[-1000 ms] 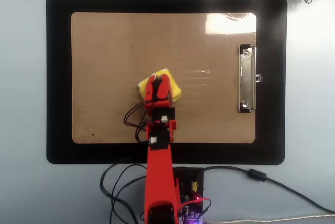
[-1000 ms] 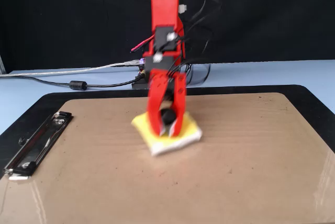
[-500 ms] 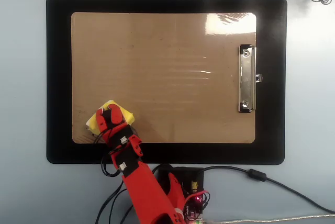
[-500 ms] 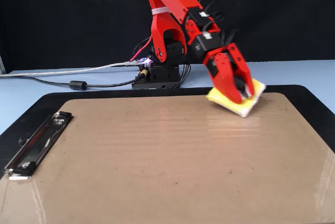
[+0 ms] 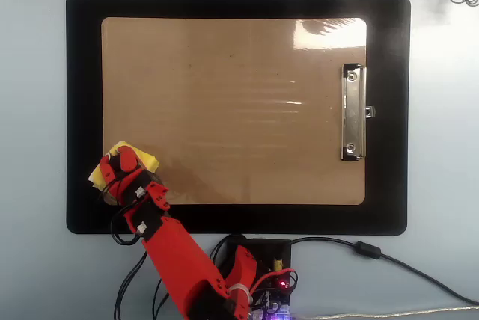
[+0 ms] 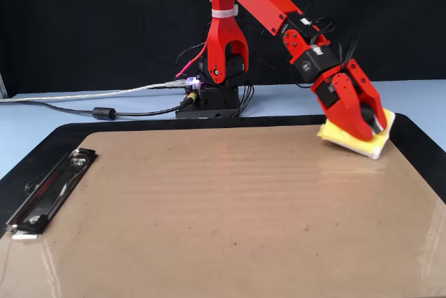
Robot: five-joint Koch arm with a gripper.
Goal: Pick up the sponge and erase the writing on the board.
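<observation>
Two cameras show us one red arm (image 5: 176, 256) reaching to the near left corner of the clipboard (image 5: 232, 111), as the overhead view has it. We see its gripper (image 5: 114, 169) clamped on the yellow sponge (image 5: 142, 160), the red fingers (image 6: 348, 106) closed around the block's top, with the black knob (image 6: 377, 121) just peeking between them in the fixed view. We find the sponge at the board's corner, overlapping the edge where tan meets the black mat (image 5: 82, 111); in the fixed view its white underside (image 6: 352, 146) appears tilted, with the low edge at the board's surface, though we cannot tell whether it touches. We make out no marker lines on the glossy tan surface, only faint specks and glare. Further right in the overhead view, we see the silver clip (image 5: 353, 112) lying along the board's right short edge, well apart from the sponge. Below the mat's near edge, we note the arm's base (image 5: 258, 279) with its cables (image 5: 389, 260) trailing right across the pale blue table (image 5: 441, 148).
</observation>
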